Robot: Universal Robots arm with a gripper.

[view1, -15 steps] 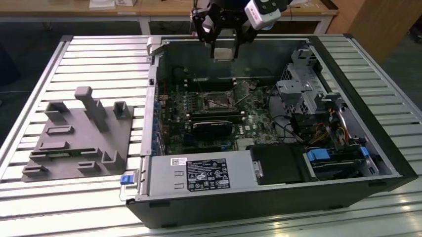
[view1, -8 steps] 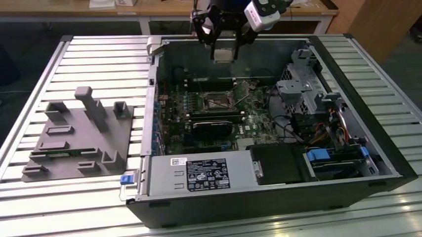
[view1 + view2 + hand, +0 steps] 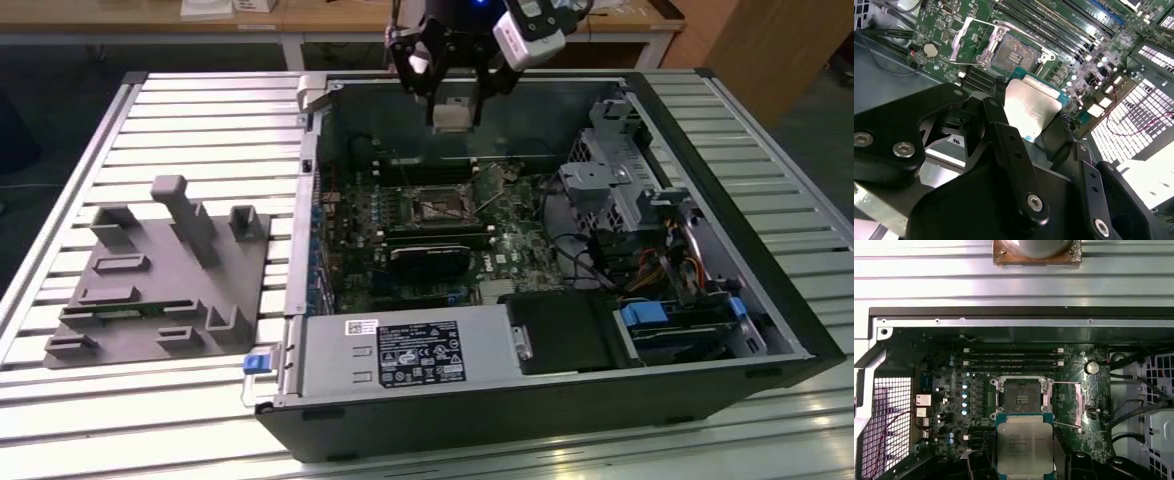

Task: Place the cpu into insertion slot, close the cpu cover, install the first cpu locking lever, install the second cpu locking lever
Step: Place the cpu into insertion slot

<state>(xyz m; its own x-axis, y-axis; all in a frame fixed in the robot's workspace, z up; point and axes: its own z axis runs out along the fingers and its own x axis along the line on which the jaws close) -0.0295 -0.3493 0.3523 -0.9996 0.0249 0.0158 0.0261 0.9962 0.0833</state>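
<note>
The gripper (image 3: 451, 102) is clamping the cpu (image 3: 1024, 447) by its edges, metal top facing the first wrist view. It is hanging above the slot (image 3: 1024, 399), well clear of it, over the open case (image 3: 747, 300) sitting on the table (image 3: 200, 110). The slot is lying uncovered, its dark centre showing. The cover (image 3: 960, 42) is standing swung open just beside the slot.

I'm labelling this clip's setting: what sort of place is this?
Probably a robotics lab bench: an open desktop computer case lies on a slatted aluminium table, a grey fixture block beside it, wooden desks behind.
</note>
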